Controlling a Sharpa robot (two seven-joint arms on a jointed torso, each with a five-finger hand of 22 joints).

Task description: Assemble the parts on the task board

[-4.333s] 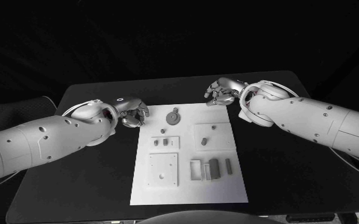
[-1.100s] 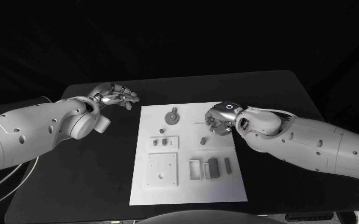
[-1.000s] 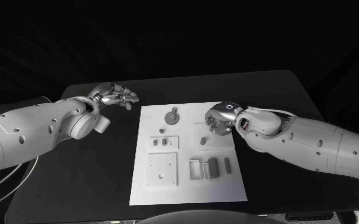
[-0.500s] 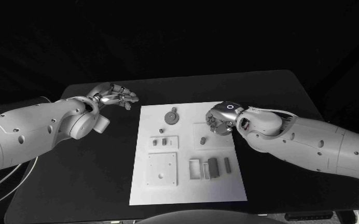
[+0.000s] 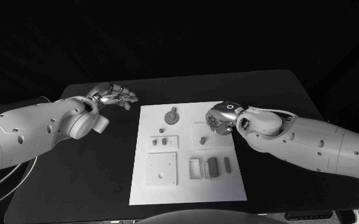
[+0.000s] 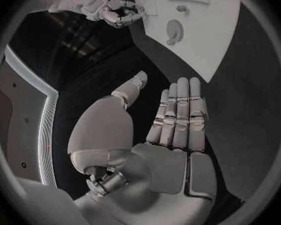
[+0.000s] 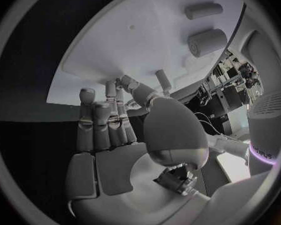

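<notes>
Fingers (image 7: 106,116) of our right hand (image 5: 219,122) curl down onto the board (image 5: 187,187), maybe pinching a peg, we can't tell; left hand (image 5: 113,95) waits open off the board over the bench (image 5: 90,182), leaving room.

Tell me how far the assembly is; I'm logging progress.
Nothing looks assembled: the gear and small pieces lie loose on the white board. The right hand reaches over the board's upper right plate; its grip is unclear. The left hand waits open, off the board.
</notes>
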